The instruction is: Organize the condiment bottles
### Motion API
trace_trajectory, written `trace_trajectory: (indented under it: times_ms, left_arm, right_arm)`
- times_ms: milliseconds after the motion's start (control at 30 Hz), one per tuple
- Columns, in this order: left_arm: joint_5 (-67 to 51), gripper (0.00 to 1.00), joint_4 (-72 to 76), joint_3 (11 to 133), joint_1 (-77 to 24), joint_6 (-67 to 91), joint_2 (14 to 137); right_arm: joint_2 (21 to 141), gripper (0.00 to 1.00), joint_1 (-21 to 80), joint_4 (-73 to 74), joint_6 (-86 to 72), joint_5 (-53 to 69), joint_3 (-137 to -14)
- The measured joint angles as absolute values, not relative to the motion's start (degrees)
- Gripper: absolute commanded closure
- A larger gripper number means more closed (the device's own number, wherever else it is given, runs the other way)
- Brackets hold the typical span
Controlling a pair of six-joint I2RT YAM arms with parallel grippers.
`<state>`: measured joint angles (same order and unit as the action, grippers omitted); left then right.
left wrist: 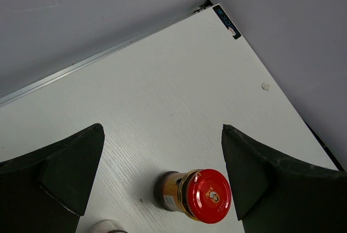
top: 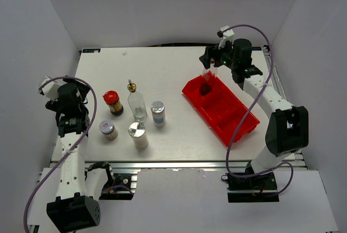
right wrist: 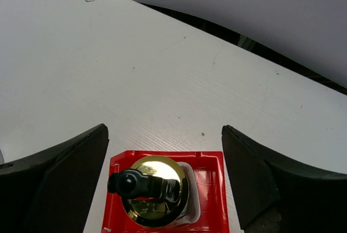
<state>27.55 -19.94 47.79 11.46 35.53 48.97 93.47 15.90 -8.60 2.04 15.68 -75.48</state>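
Note:
A tall clear glass bottle with a gold pourer top point(top: 208, 78) stands in the far compartment of the red bin point(top: 233, 119). My right gripper point(top: 210, 62) hovers just above it, open and empty. In the right wrist view the gold top point(right wrist: 157, 192) sits low between my fingers point(right wrist: 65, 173), untouched. On the table's left stand the second glass bottle point(top: 136, 104), the red-lidded brown jar point(top: 111, 102) and three silver-lidded shakers point(top: 158, 113) point(top: 137, 135) point(top: 107, 129). My left gripper point(top: 81, 104) is open, left of the jar point(left wrist: 198, 195).
The red bin has several compartments; the nearer ones point(top: 238, 116) hold nothing. White walls close in the table on three sides. A small scrap point(left wrist: 264, 86) lies near the far left corner. One shaker's lid point(left wrist: 105, 226) shows at the bottom of the left wrist view.

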Motion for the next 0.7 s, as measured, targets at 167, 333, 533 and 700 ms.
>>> trace_trajectory:
  times_ms: [167, 333, 533, 700]
  left_arm:
    - [27.6, 0.02, -21.1, 48.4, 11.5, 35.8, 48.9]
    - [27.6, 0.02, -22.4, 49.6, 11.5, 36.0, 48.9]
    - [27.6, 0.02, -23.4, 50.5, 11.5, 36.3, 48.9]
    - [27.2, 0.02, -24.4, 50.5, 11.5, 36.9, 48.9]
  right_arm:
    - [91.6, 0.11, 15.8, -6.7, 2.1, 17.3, -75.7]
    - [88.4, 0.10, 15.8, -4.2, 3.0, 16.6, -78.3]
    - [84.0, 0.11, 15.8, -1.6, 5.2, 14.7, -83.2]
    - [82.3, 0.11, 17.7, 5.2, 5.7, 19.0, -90.2]
